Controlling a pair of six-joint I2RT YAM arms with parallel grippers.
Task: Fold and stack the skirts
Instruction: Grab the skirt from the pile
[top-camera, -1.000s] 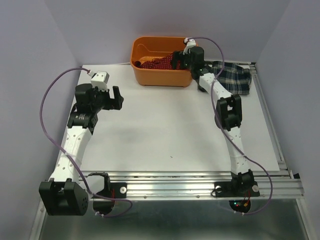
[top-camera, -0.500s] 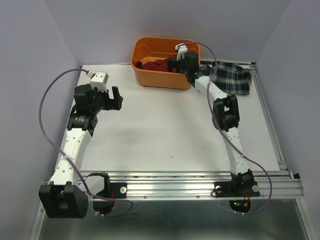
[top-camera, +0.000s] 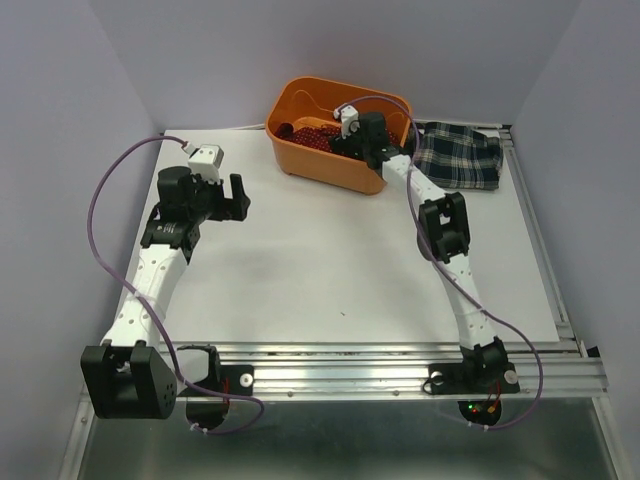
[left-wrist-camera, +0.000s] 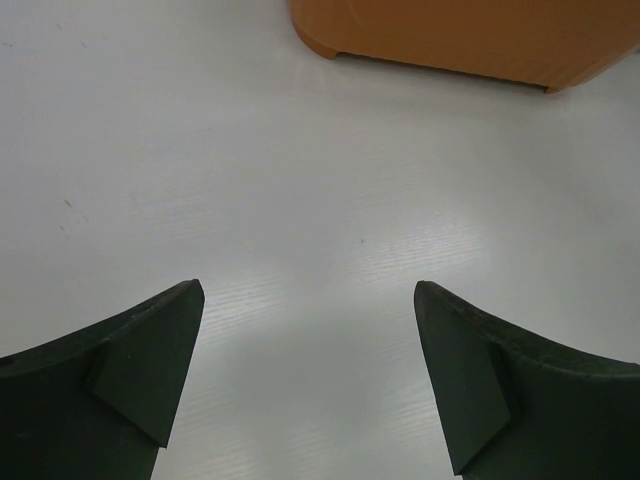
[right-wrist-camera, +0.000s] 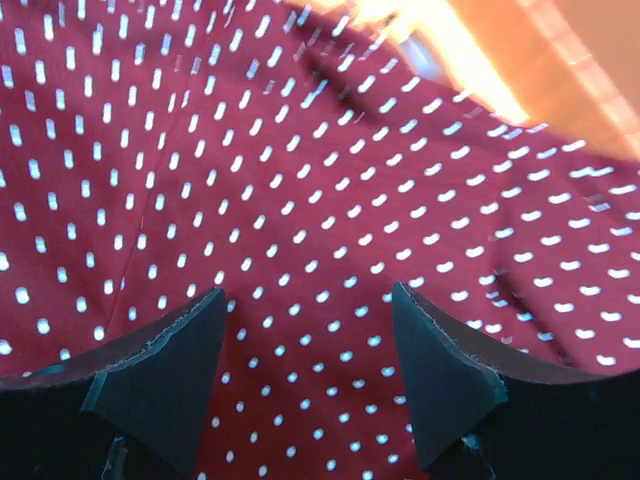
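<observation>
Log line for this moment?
right claw: open in bin over red skirt | left claw: open above table | plaid skirt: on table beside bin

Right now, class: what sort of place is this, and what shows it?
Probably a robotics lab bench: left arm and right arm bolted to an aluminium frame, plain walls around a white table, an orange bin holding a red dotted skirt.

Colour key: you see the dark red skirt (right-wrist-camera: 300, 200) patterned all over with small white dots. The plaid skirt (top-camera: 458, 158) has dark green, navy and white checks. Your bin (top-camera: 315, 168) is plain orange, the table (top-camera: 330, 260) white, the cables (top-camera: 98, 200) purple.
</observation>
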